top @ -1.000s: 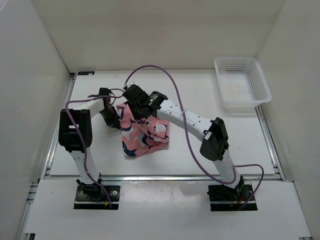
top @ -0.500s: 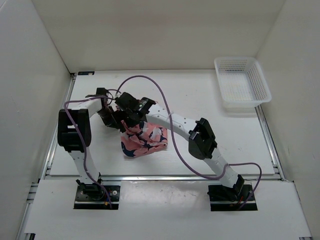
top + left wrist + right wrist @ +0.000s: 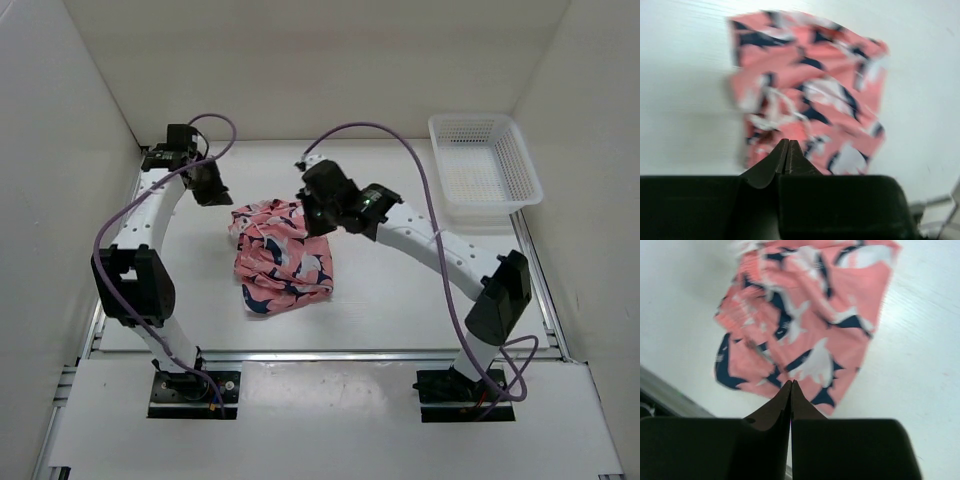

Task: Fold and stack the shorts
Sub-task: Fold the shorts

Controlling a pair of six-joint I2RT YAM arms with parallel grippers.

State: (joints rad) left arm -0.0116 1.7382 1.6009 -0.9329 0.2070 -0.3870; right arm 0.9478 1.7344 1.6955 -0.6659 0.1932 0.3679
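Note:
The salmon-pink shorts (image 3: 280,258) with navy and white shark shapes lie folded and a little rumpled on the white table, left of centre. They also show in the left wrist view (image 3: 810,90) and the right wrist view (image 3: 805,325). My left gripper (image 3: 215,190) is raised at the far left, apart from the shorts, its jaws shut and empty (image 3: 787,142). My right gripper (image 3: 318,212) hovers at the far right edge of the shorts, its jaws shut and empty (image 3: 791,383).
A white mesh basket (image 3: 484,167) stands at the far right corner of the table (image 3: 400,290). White walls enclose the table on three sides. Purple cables loop over both arms.
Both grippers have let go of the shorts and pulled away, the left up and toward the far side of the table, the right to the right. The shorts now lie flatter on the table.

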